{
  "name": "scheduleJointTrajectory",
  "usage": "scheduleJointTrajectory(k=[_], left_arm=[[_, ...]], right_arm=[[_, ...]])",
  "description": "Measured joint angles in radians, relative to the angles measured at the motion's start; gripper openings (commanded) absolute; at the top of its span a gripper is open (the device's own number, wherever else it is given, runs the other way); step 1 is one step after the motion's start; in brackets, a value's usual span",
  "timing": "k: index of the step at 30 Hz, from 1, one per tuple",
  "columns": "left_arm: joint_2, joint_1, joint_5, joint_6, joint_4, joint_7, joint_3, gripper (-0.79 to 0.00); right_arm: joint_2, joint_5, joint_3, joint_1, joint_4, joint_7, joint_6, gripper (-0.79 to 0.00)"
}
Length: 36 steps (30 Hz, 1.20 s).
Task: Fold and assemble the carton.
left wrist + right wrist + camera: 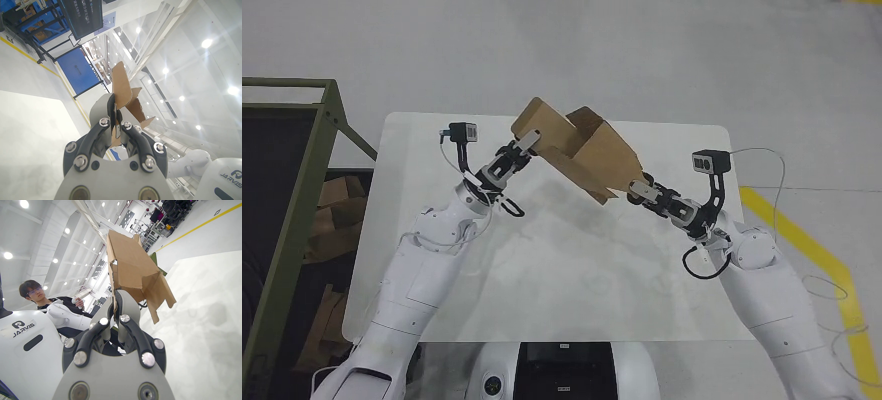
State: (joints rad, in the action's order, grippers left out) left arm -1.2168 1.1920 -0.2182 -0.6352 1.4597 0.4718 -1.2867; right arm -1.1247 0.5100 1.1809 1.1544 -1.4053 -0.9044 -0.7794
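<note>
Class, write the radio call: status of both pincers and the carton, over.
Left pincer shut on carton edge. Right pincer shut on opposite end. Carton held off the table, partly unfolded.

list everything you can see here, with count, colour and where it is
carton: one, brown, flaps loose, held up over the table between the two grippers
table: one, white, in front of the robot
rack: one, green frame, on the floor beside the table, on the robot's left
cardboard pieces: several, brown, inside the rack
floor line: one, yellow, on the floor to the robot's right
left gripper: one, grey and black, shut on one edge of the carton
right gripper: one, grey and black, shut on the opposite edge of the carton
</note>
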Motion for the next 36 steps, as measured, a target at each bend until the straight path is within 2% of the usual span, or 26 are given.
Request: scheduleJointTrajectory(k=[2, 4, 14, 17, 18, 20, 30, 34, 36], left_arm=[[-0.001, -0.001, 0.001, 0.001, 0.0, 0.001, 0.002, -0.683], [-0.001, -0.001, 0.001, 0.003, 0.0, 0.002, 0.004, -0.659], [-0.002, -0.005, 0.006, 0.006, -0.002, -0.001, 0.003, -0.646], [-0.002, -0.006, 0.005, 0.006, -0.007, -0.002, -0.001, -0.6], [-0.002, -0.006, 0.005, 0.007, -0.009, -0.002, -0.004, -0.554], [-0.001, -0.006, 0.004, 0.007, -0.014, -0.004, -0.013, -0.533], [0.01, -0.005, -0.016, 0.008, -0.023, 0.007, -0.082, -0.539], [0.017, -0.008, -0.034, -0.006, -0.014, 0.051, -0.108, -0.536], [0.021, -0.012, -0.064, -0.014, -0.008, 0.097, -0.118, -0.502]], right_arm=[[0.0, 0.001, -0.001, 0.001, -0.002, -0.002, -0.001, -0.785], [0.0, 0.002, -0.001, 0.001, -0.003, -0.005, -0.002, -0.785], [0.001, 0.015, 0.005, 0.005, -0.009, -0.016, -0.013, -0.785], [0.002, 0.018, 0.01, 0.008, -0.011, -0.02, -0.015, -0.785], [0.002, 0.02, 0.012, 0.009, -0.012, -0.02, -0.015, -0.785], [0.003, 0.02, 0.015, 0.011, -0.012, -0.022, -0.016, -0.785], [0.006, 0.021, 0.02, 0.004, -0.008, -0.057, -0.003, -0.785], [0.008, 0.024, 0.02, -0.004, -0.01, -0.078, 0.003, -0.785], [0.009, 0.023, 0.02, -0.009, -0.011, -0.093, 0.005, -0.785]])
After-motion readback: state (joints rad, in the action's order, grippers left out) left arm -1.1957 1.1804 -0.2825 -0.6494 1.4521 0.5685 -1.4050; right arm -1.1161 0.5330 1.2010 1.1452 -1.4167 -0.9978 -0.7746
